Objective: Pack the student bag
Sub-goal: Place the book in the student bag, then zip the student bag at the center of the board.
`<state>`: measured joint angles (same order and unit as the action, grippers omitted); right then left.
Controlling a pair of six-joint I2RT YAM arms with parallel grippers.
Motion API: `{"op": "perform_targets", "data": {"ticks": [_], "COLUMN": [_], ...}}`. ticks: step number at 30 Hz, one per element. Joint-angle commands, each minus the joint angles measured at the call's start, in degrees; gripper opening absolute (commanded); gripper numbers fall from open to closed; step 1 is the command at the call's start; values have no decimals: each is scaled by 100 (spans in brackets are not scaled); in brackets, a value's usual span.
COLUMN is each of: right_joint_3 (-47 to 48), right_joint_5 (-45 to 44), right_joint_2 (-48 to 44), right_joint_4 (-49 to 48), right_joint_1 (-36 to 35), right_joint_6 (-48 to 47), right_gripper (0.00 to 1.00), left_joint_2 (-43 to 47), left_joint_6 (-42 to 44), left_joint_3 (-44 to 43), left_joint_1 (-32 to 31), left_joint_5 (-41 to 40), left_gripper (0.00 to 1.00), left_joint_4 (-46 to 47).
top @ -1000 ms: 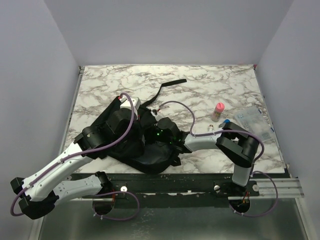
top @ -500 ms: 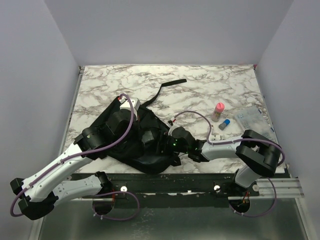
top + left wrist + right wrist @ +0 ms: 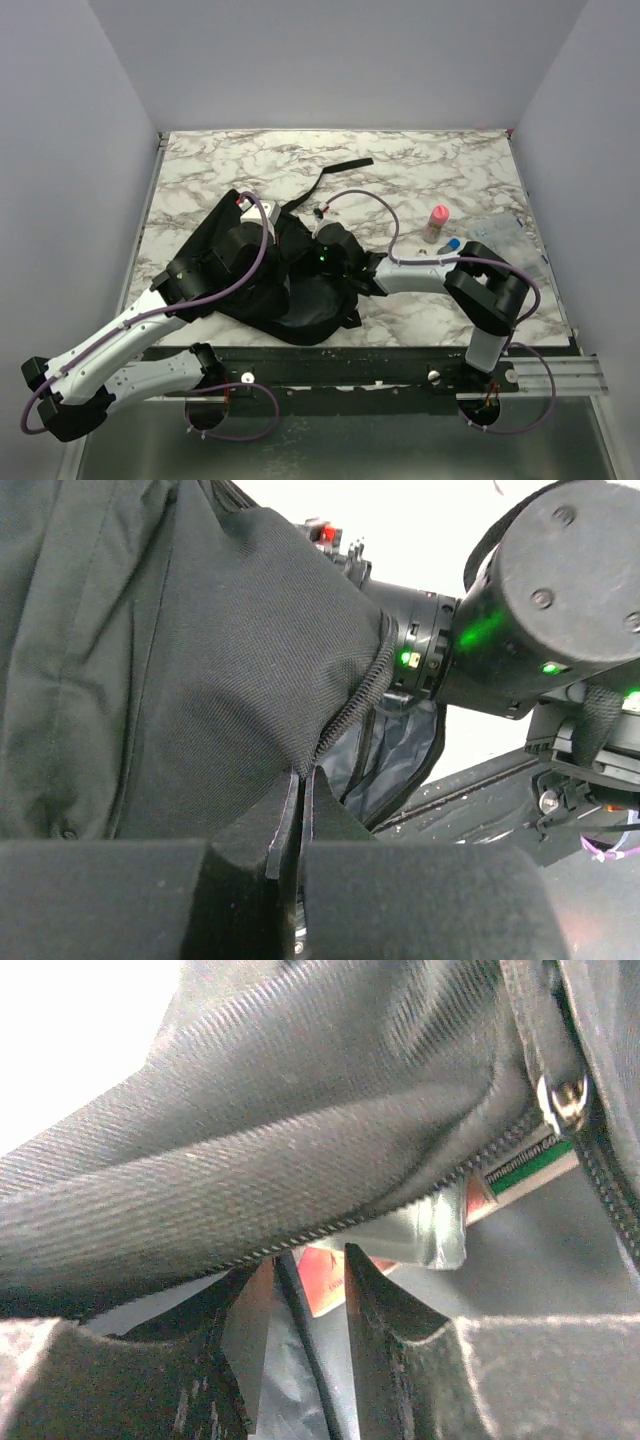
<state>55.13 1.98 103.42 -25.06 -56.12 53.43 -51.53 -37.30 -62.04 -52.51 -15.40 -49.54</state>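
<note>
Now, your left gripper [image 3: 302,815]: clamped on zip edge of student bag [image 3: 150,680].
Your right gripper [image 3: 308,1272]: jaws narrowly apart.

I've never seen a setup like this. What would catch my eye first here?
The large soft black fabric backpack sprawls across the near-left of the white marble-patterned table. The left gripper pinches its fabric edge beside the zip, while the right gripper pokes into the opening. A small pink-capped bottle stands to the right.
</note>
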Motion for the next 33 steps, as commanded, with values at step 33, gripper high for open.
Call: {"op": "perform_targets", "data": {"ticks": [33], "right_joint_3": [1124], "right_joint_5": [1237], "right_joint_2": [-969], "right_joint_4": [3673], "right_joint_1": [1657], "right_joint_6": [-1718], "right_gripper": [48], "left_joint_2": [-473], "left_joint_6": [-1046], "left_joint_3": [1642], "left_joint_1": [205], "left_joint_5": [1499], "left_gripper": [0], "left_joint_4": [-336]}}
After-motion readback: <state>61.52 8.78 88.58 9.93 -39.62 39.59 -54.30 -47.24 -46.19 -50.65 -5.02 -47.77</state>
